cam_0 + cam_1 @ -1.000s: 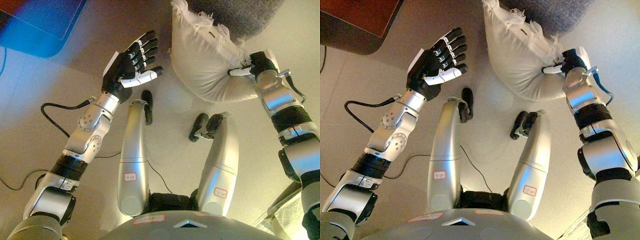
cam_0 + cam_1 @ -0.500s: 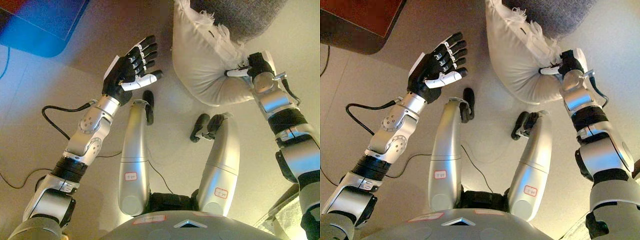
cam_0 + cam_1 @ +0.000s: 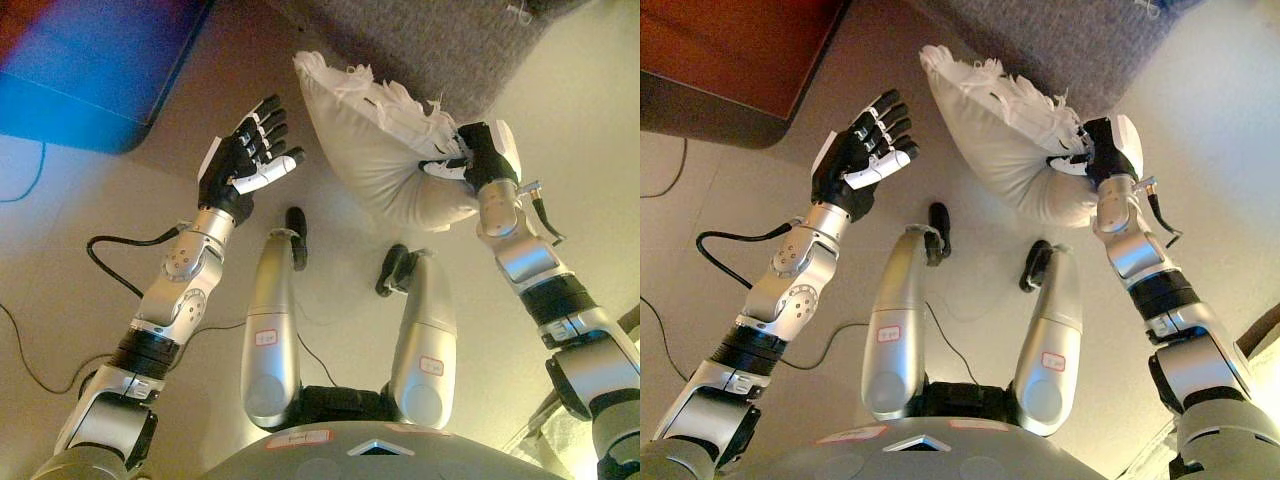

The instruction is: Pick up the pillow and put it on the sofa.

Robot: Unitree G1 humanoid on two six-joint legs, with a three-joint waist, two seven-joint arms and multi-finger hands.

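A white pillow [image 3: 372, 150] with a frilled edge hangs above the floor, held at its right side. My right hand [image 3: 482, 155] is shut on the pillow's right edge, fingers curled into the cloth. My left hand [image 3: 245, 160] is open, fingers spread, held up to the left of the pillow and apart from it. The grey sofa [image 3: 440, 45] fills the top of the view, just behind the pillow. The pillow also shows in the right eye view [image 3: 995, 140].
A dark wooden piece of furniture [image 3: 735, 55] stands at the upper left. Pale floor [image 3: 80, 230] lies around me. A light object [image 3: 565, 435] shows at the lower right corner.
The view has tipped toward the sofa, showing more of it. My right hand has carried the pillow left and further up toward the sofa. My left hand stays open.
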